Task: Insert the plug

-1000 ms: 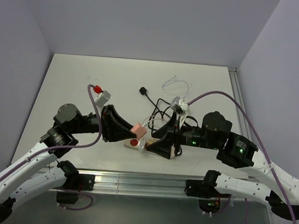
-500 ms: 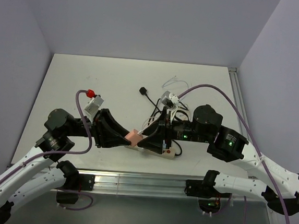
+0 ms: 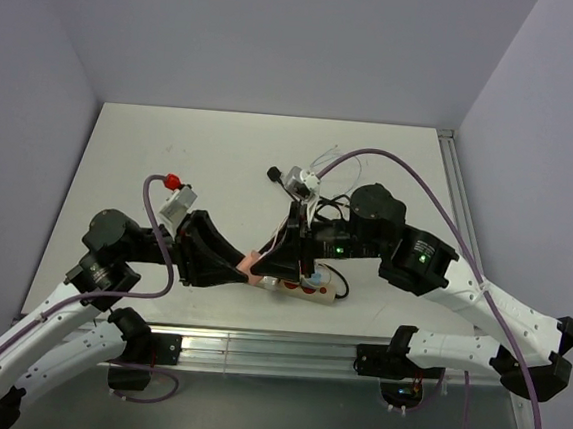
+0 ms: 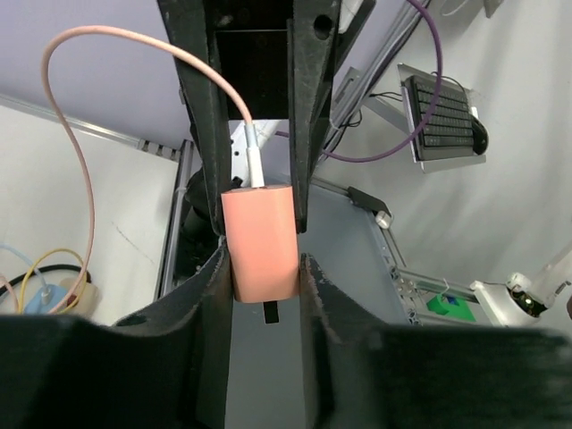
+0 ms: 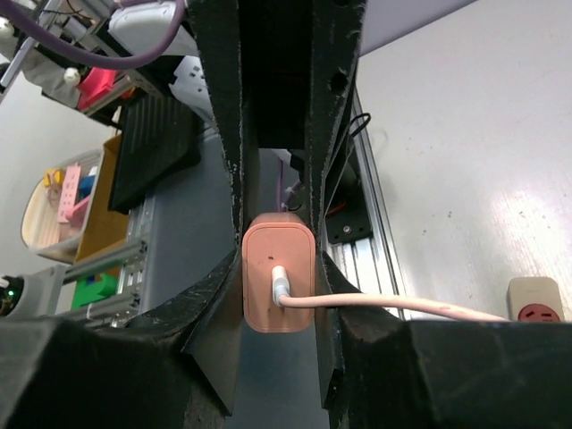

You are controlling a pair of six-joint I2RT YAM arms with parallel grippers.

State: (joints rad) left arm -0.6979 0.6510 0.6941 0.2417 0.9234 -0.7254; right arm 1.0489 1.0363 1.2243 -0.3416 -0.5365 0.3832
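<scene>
The pink plug [image 3: 251, 264] with its pale pink cord hangs above the table's near edge, caught between both grippers, which meet tip to tip. My right gripper [image 3: 262, 263] is shut on the plug [image 5: 279, 284], its fingers pressed against both flat sides, with the cord leaving to the right. My left gripper [image 3: 243, 267] straddles the prong end of the plug [image 4: 261, 241]. Its left finger touches the plug and a thin gap shows at its right finger, so it stands open. One dark prong points toward the left wrist camera. The white power strip [image 3: 312, 288] lies on the table just right of the plug.
A black plug on a black cable [image 3: 274, 174] lies mid-table, with loose white wires [image 3: 336, 162] behind it. The aluminium rail [image 3: 274, 352] runs along the near table edge. One end of the power strip [image 5: 534, 299] shows beside the cord.
My right arm moved left and shut its jaws on the pink plug. My left gripper, which was clamping the plug, has loosened. The plug has shifted slightly left and toward the near edge.
</scene>
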